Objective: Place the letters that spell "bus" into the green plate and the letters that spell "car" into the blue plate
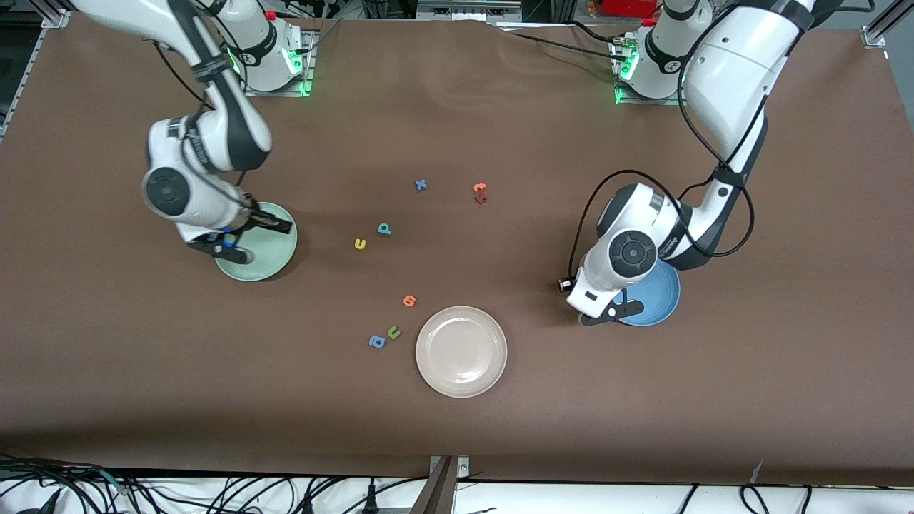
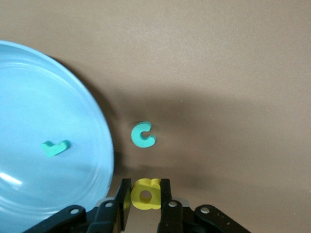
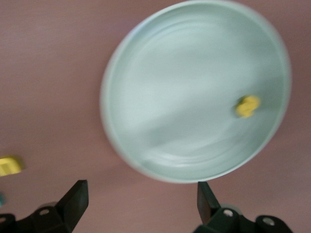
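Observation:
My left gripper (image 2: 146, 194) is shut on the yellow "a" (image 2: 146, 195), low over the table just outside the blue plate's (image 2: 29, 97) rim. The teal "r" (image 2: 55, 147) lies in that plate and the teal "c" (image 2: 143, 135) on the cloth beside it. In the front view, this gripper (image 1: 613, 312) sits at the blue plate's (image 1: 660, 300) edge. My right gripper (image 3: 143, 194) hangs open and empty by the green plate (image 3: 184, 73), which holds a blurred yellow letter (image 3: 248, 106). The teal "b" (image 1: 384, 228) and yellow "u" (image 1: 360, 244) lie mid-table.
A beige-white plate (image 1: 461, 371) stands nearer the front camera. Beside it lie an orange letter (image 1: 409, 300), a green "u" (image 1: 393, 332) and a blue "a" (image 1: 377, 342). A blue "x" (image 1: 421, 185) and two reddish letters (image 1: 480, 193) lie toward the bases.

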Tool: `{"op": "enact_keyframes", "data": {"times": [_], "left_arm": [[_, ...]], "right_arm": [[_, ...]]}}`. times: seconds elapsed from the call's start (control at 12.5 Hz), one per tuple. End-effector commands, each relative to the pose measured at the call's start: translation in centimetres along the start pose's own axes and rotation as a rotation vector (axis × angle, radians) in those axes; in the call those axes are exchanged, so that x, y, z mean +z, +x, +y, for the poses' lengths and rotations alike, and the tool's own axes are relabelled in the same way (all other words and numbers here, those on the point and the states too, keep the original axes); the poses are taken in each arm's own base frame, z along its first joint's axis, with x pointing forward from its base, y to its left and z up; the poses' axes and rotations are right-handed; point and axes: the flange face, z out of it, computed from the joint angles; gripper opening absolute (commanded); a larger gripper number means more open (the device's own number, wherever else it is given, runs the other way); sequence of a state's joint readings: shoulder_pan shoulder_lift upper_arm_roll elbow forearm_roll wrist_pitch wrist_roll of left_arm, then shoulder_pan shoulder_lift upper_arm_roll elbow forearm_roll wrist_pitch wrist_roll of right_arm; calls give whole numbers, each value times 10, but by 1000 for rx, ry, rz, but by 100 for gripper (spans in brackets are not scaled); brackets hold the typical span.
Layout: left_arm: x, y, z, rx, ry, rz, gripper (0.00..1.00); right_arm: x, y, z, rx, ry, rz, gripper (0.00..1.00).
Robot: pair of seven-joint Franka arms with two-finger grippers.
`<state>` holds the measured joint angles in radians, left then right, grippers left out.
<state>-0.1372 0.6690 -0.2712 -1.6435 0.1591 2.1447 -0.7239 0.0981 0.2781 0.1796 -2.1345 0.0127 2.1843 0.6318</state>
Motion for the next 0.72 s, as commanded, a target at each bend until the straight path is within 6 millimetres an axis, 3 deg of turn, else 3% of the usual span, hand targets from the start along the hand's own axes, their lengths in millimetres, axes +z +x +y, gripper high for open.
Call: {"op": "enact_keyframes", "data": {"times": [0.0,0.16,0.32,0.4,0.48,0.56,0.64], "left_arm": [[-11,6,-25,32,30,-26,1],[-8,24,-60,122,31,-52,3],[-4,35,-82,180,24,-64,8],[-3,43,-98,178,17,-67,13],[-2,44,-100,187,15,-71,18],[-1,43,-99,186,15,-74,48],[-2,42,-96,173,8,-74,97]], "right_arm": [[-6,-19,-50,49,50,23,99],[6,-27,-80,14,104,83,99],[25,-38,-116,-59,157,140,99],[37,-39,-125,-69,163,137,99],[48,-37,-127,-68,166,133,99],[55,-37,-128,-71,166,129,99],[59,-37,-128,-73,162,127,99]]}}
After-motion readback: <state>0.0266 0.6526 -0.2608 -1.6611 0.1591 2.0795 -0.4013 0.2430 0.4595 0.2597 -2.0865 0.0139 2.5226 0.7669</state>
